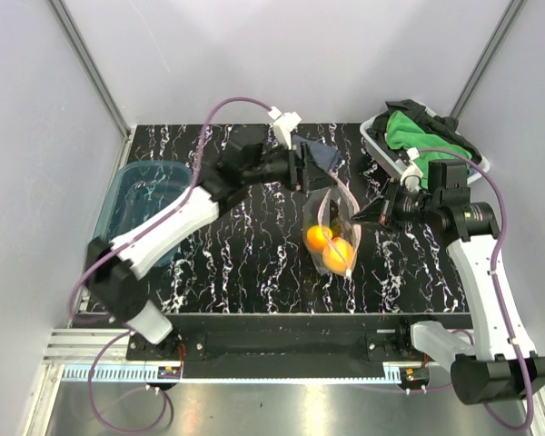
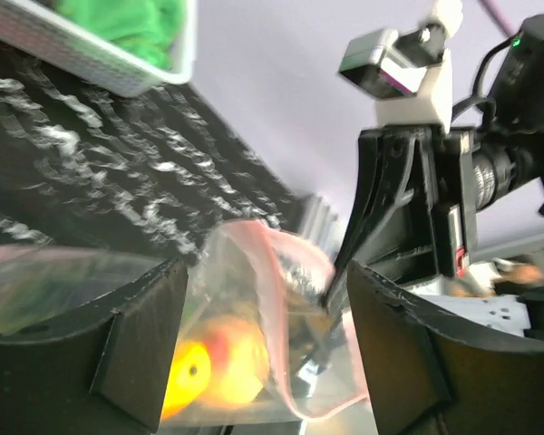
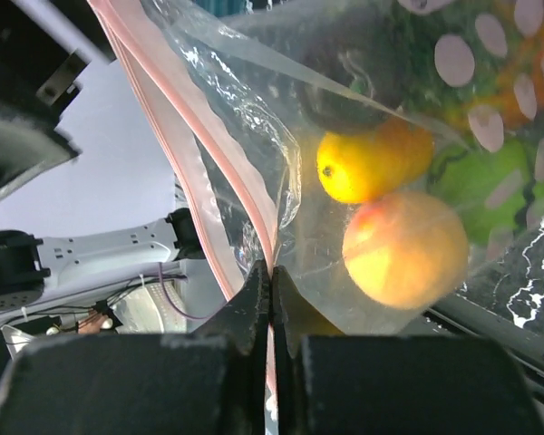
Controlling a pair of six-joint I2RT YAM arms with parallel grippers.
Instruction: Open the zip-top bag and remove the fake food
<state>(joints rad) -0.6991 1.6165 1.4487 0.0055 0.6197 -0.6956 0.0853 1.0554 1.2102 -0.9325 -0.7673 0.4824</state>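
Clear plastic with a pink edge, the zip-top bag sits near the middle of the table, with the fake food inside it. My right gripper is pinched tight on the bag's pink edge. My left gripper stands wide, the bag's mouth between its fingers.

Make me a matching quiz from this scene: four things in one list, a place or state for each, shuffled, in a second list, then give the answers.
Things:
1. left gripper
2. right gripper
3. orange fake fruits
4. blue tub

Places or states:
A. inside the zip-top bag
B. open
C. pinched shut on the bag's edge
D. on the left side of the table

Pairs: 1-B, 2-C, 3-A, 4-D
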